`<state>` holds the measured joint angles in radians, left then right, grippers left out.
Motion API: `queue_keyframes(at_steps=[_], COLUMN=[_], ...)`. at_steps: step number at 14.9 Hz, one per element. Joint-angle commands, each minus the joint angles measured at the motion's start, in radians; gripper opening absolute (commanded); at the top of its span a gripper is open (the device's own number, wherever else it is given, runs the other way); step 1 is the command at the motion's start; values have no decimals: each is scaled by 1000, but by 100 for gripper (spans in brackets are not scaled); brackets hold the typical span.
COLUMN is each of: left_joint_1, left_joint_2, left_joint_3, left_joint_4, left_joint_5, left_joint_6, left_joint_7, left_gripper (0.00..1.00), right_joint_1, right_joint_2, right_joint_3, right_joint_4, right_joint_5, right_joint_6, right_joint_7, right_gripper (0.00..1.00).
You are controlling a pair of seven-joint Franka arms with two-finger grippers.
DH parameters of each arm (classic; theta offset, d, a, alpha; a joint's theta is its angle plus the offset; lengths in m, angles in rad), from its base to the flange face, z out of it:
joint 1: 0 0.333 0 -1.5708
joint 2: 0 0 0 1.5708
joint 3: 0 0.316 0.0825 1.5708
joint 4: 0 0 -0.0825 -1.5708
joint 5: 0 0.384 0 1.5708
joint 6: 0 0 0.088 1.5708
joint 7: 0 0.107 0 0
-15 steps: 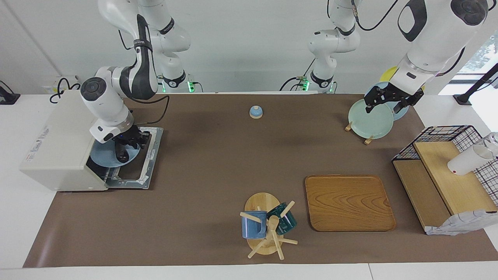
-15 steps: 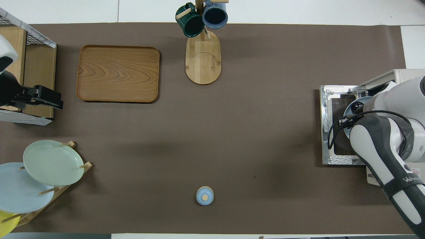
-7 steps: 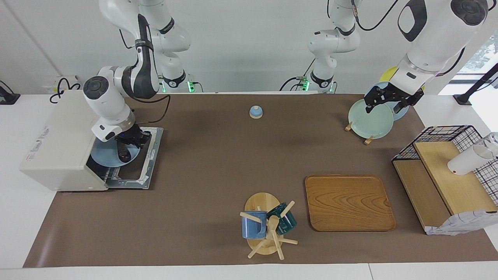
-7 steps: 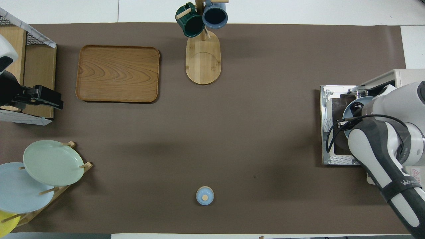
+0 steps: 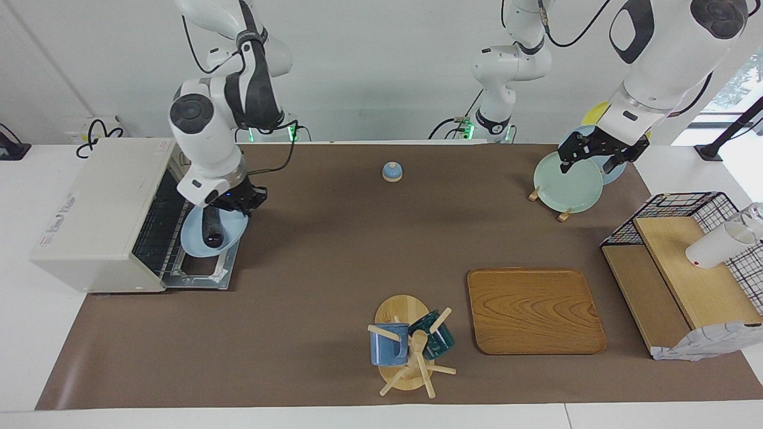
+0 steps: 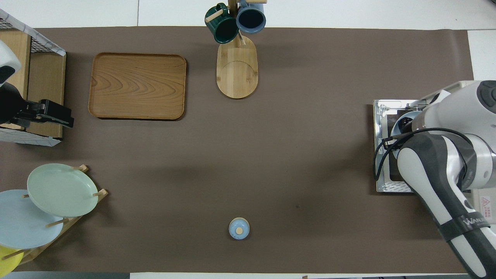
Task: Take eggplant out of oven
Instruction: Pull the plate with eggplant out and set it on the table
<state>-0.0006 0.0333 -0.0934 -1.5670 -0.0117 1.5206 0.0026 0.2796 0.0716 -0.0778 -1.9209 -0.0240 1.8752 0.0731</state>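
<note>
Item: right gripper (image 5: 229, 205) clamped on tilted light-blue plate (image 5: 229, 235) bearing eggplant (image 5: 211, 229), over oven (image 5: 101, 214) door (left gripper (image 5: 596, 152), open, waits over plate rack); you risk the eggplant sliding off.

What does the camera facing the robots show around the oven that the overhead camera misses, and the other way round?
The facing view shows more of the eggplant lying on the light blue plate that the right gripper holds up over the oven door, plus the wire rack inside. Only the overhead view shows the plate rack's pale green plate whole. Both show the open door, the wooden tray and the waiting left gripper.
</note>
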Motion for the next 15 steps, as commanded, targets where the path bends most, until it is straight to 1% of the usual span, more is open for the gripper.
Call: queue_keyframes(at_steps=[1,3,5,6,7,8,9,10,12,14,15], left_joint_1=[14,14,14,14,14,14,14,14,14,14,14], left_joint_2=[-9,-9,-9,-10,-9,-10,-9,-10,-9,-9,-10], left_joint_3=[-12,-12,-12,-12,-12,-12,-12,-12,-12,-12,-12], left_joint_4=[-10,-10,-10,-10,-10,-10,-10,-10,-10,-10,-10], left_joint_5=[19,19,19,19,19,19,19,19,19,19,19], left_joint_6=[-10,-10,-10,-10,-10,-10,-10,-10,-10,-10,-10], left_joint_7=[7,7,7,7,7,7,7,7,7,7,7], left_gripper=[100,100,100,100,100,100,100,100,100,100,100], right_joint_1=[146,249,321,367,422,464,484,492,495,503,507], right_joint_2=[42,69,140,196,268,331,382,416,473,476,479], right_joint_3=[0,0,0,0,0,0,0,7,65,107,115], right_joint_4=[59,78,133,204,308,413,490,535,595,570,538], right_joint_5=[-13,-17,-74,-106,-126,-126,-123,-111,-94,-51,-44], right_joint_6=[-7,-10,-60,-117,-192,-241,-260,-255,-217,-64,-15], right_joint_7=[190,305,374,420,483,531,553,566,624,765,807], right_gripper=[0,0,0,0,0,0,0,0,0,0,0])
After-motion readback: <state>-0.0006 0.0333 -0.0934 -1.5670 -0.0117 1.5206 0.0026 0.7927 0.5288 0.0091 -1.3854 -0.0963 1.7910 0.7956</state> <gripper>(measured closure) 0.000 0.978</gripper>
